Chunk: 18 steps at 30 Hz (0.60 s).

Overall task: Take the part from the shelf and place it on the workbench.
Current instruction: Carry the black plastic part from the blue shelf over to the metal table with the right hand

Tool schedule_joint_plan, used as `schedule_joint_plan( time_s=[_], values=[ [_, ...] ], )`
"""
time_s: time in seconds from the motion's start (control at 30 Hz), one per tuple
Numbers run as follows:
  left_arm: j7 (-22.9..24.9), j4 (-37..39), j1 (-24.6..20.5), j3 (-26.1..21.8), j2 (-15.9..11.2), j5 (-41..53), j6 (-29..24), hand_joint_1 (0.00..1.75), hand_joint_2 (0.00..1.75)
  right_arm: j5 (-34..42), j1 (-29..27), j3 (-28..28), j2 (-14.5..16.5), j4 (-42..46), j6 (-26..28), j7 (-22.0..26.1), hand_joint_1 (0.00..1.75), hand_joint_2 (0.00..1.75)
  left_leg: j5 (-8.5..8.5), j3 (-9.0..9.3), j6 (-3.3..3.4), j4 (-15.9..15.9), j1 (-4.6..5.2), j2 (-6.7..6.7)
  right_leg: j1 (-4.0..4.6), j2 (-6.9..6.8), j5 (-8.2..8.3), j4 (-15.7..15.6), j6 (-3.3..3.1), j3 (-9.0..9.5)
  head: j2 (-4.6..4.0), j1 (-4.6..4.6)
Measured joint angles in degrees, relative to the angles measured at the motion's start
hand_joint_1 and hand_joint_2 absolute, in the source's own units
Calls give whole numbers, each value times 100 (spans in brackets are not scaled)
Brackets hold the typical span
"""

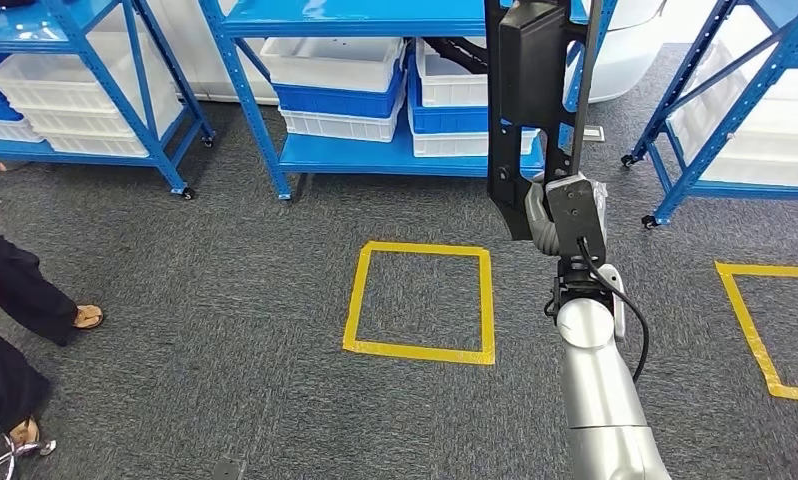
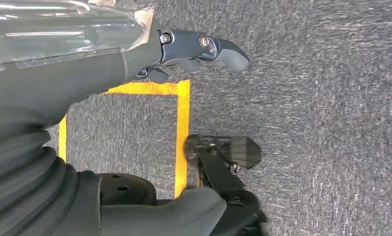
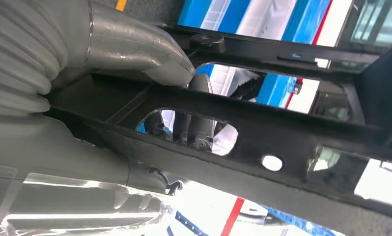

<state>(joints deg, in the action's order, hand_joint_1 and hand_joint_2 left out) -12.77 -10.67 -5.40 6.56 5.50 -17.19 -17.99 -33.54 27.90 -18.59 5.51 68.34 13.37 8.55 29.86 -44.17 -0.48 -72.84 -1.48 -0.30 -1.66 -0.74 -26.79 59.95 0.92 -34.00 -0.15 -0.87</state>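
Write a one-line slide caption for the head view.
Right hand holds a long black part upright before blue shelves of white bins, above a yellow floor square.

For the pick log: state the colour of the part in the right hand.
Black part, gripped by the right hand; clearest in the head view.

Grey carpet floor (image 1: 225, 300) marked with yellow tape squares (image 1: 420, 300). Behind, blue metal shelving units (image 1: 375, 150) on castors, stacked with white and blue plastic bins (image 1: 340, 85).
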Motion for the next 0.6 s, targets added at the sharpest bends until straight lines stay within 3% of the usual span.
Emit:
schedule_joint_plan(
  time_s=[0.03, 0.07, 0.1, 0.17, 0.23, 0.33, 0.4, 0.47, 0.53, 0.57, 0.6],
  values=[
    [9, 0, 0, 1, 1, 13, 0, 0, 175, -4, -25, 5, -8, 1, 9, -2, 175, 175, 58, -48, 21, -178, 6, 12, 30, -54, 3, 0, -6, -8, 0, 1],
    [16, 0, 0, 1, 1, 24, 0, 0, 175, -7, -50, 10, -14, 1, 16, -5, 175, 175, 21, 14, 59, -146, 20, 18, 59, -107, 4, 0, -9, -12, 0, 1],
    [21, 0, -1, 2, 1, 29, 0, 0, 175, -8, -69, 15, -18, 4, 21, -8, 175, 175, -99, 195, 118, 115, 46, 37, 86, -157, 5, 0, -10, -12, 0, 1],
    [25, -1, -16, 2, -7, 32, 1, 0, 175, -10, -79, 26, -20, 29, 28, -9, 175, 175, -325, 672, 274, 873, 139, 206, 128, -251, 5, -3, -10, -4, 0, 10],
    [24, -4, -41, 4, -14, 35, 2, 0, 175, -15, -75, 32, -30, 57, 36, -8, 175, 175, -390, 905, 374, 1283, 229, 344, 129, -346, 6, -10, -4, 5, 0, 13],
    [26, -5, -45, 5, -15, 38, 2, 0, 175, -22, -83, 34, -31, 81, 40, -8, 175, 175, -454, 940, 394, 1416, 257, 234, 128, -455, 5, -41, 32, 29, 0, -8],
    [28, -4, -50, 3, -10, 39, 2, 0, 175, -27, -84, 36, -40, 104, 42, -9, 175, 175, -556, 994, 394, 1552, 213, 133, 134, -268, -127, 175, 42, -63, 0, 1],
    [30, -4, -63, 2, 2, 50, 5, 0, 175, -41, -109, 37, -71, 112, 44, -21, 175, 175, -607, 998, 400, 1605, 189, 18, 110, -23, -427, 808, 21, -346, 0, 10],
    [42, -4, -61, 3, 16, 72, 9, 0, 175, -78, -181, 37, -103, 124, 45, -65, 175, 175, -615, 985, 396, 1601, 187, -121, 93, 40, -621, 1370, 48, -599, 0, 14],
    [51, -4, -57, 4, 21, 81, 10, 0, 175, -97, -222, 38, -116, 138, 45, -90, 175, 175, -619, 983, 391, 1595, 185, -195, 84, 48, -588, 1381, 94, -602, 0, 14],
    [59, -4, -54, 4, 25, 86, 9, 0, 175, -114, -256, 39, -128, 159, 45, -109, 175, 175, -619, 981, 383, 1582, 180, -274, 69, 66, -454, 1136, 158, -482, 0, 16]
  ],
)
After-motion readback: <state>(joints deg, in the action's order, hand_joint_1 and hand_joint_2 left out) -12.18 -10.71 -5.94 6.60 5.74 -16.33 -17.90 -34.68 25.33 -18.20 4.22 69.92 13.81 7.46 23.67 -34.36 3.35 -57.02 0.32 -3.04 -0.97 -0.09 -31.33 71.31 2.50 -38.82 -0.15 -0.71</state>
